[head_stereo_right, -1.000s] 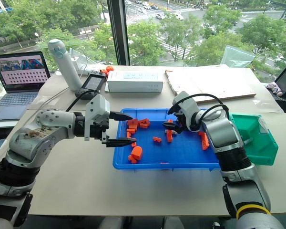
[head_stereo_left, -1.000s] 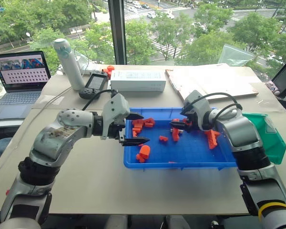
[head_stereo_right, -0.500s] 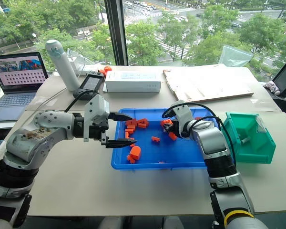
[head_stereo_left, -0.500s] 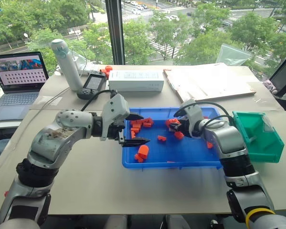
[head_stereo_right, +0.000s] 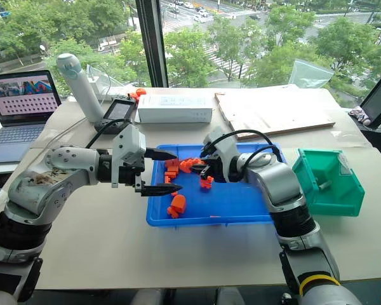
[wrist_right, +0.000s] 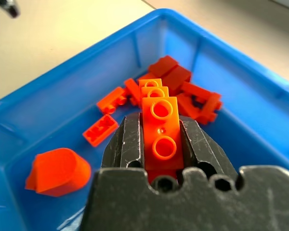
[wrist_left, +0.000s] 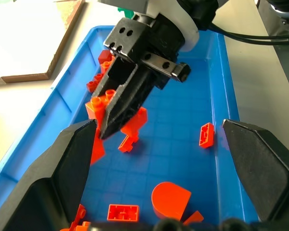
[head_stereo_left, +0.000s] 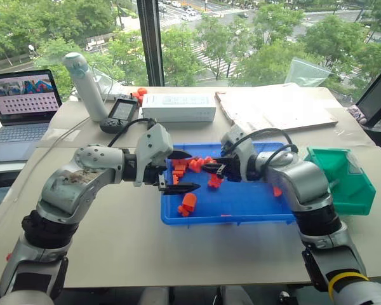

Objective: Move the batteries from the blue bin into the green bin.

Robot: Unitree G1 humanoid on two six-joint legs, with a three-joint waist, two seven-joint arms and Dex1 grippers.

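Right now our right gripper (wrist_right: 160, 139) jaws clench an orange brick (wrist_right: 159, 132) over the blue bin (head_stereo_left: 241, 206), our left gripper (head_stereo_left: 178, 171) gapes, and a battery (head_stereo_right: 324, 185), stiff, slick, best pinched mid-length, lies in the green bin (head_stereo_right: 317, 197).

I see the shallow blue bin (head_stereo_left: 241, 213) at table centre. The narrow, deep green bin (head_stereo_right: 330, 190) stands just right of it, 1 small silver-grey battery (head_stereo_right: 324, 185) lying inside.
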